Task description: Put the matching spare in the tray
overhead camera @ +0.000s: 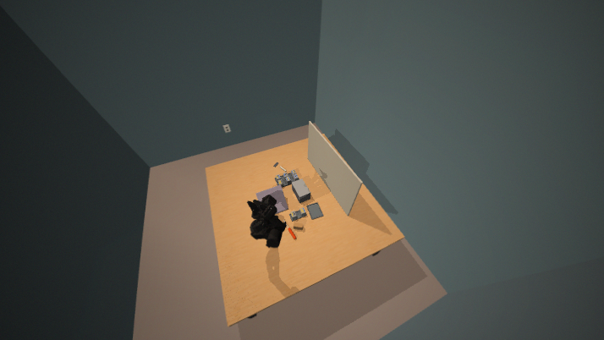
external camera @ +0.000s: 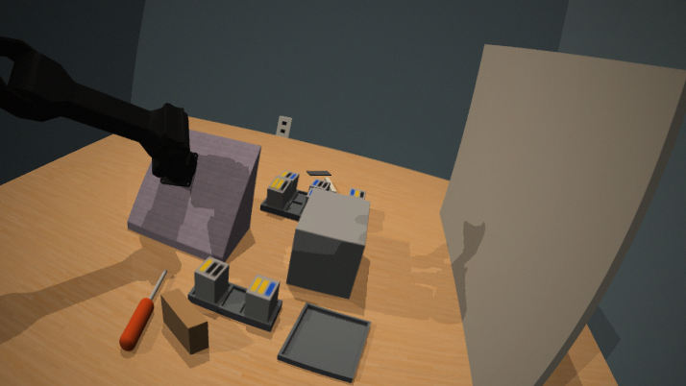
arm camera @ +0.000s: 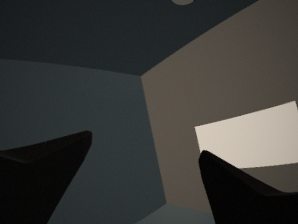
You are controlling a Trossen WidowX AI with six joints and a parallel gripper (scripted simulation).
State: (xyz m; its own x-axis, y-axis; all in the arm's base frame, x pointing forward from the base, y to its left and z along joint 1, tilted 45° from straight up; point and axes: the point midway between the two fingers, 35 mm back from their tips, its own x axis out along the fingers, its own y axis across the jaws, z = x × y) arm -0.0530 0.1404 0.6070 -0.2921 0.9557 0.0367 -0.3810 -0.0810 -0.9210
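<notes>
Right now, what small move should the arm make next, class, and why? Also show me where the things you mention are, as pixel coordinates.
Probably swing the wrist down toward the grey box [overhead camera: 300, 189] [external camera: 334, 213], to look for the code: the wrist view shows only walls and a bright panel between the open gripper's [arm camera: 145, 142] fingers, no code, and the tray [overhead camera: 315, 211] [external camera: 327, 342] holds no spare.

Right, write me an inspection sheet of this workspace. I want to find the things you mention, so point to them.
Surface: wood-grain table [overhead camera: 245, 271] [external camera: 413, 355], shadows across it.
Job's things: tray [overhead camera: 315, 211] [external camera: 327, 343] holds nothing; color-striped spares stand in dark racks; which code matches, cannot tell.
Clutter: orange-handled screwdriver [overhead camera: 292, 233] [external camera: 136, 324] and brown block [overhead camera: 299, 227] [external camera: 184, 319] near the front rack [overhead camera: 298, 214] [external camera: 231, 312].
Gripper [arm camera: 147, 147]: open, nothing between the fingers.
Cables: nothing seen.
Surroundings: upright panel [overhead camera: 332, 169] [external camera: 552, 192], wall outlet [overhead camera: 227, 128] [external camera: 283, 126].
</notes>
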